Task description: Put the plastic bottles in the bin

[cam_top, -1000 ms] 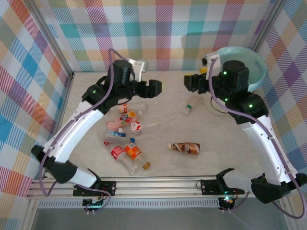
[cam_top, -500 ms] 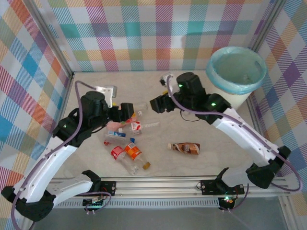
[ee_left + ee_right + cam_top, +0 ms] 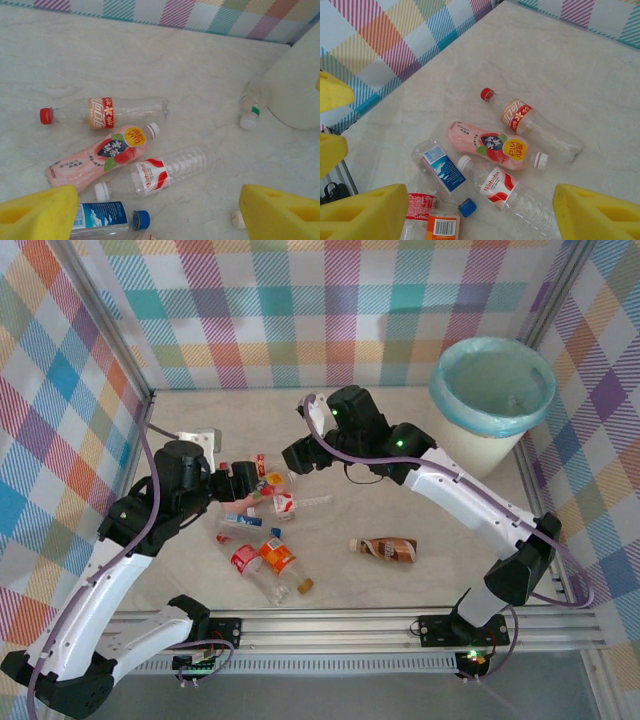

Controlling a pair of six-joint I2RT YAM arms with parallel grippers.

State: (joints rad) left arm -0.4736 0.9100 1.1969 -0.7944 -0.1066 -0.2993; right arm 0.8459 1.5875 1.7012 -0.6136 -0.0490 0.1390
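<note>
- Plainly, both arms hang over the same heap of plastic bottles (image 3: 268, 556). The left gripper (image 3: 238, 481) and the right gripper (image 3: 298, 455) are near each other and could knock together if both drop at once.
- Each gripper has its jaws apart and holds nothing.
- The heap is crowded. The pink bottle (image 3: 102, 152) touches the clear red-and-white-labelled bottle (image 3: 160, 172), so a finger may land on a neighbour or pinch two bottles.
- Being round and lying on their sides, the bottles would likely roll or slip from an off-centre squeeze.
- In the left wrist view those two bottles lie just ahead, between the yellow fingers (image 3: 37, 212). The blue-labelled bottle (image 3: 107, 218) sits beside the left one.
- The bin (image 3: 492, 390) stands in the counter's (image 3: 440, 540) far right corner, well apart from the heap. A green-capped bottle (image 3: 249, 110) lies just beside it.
</note>
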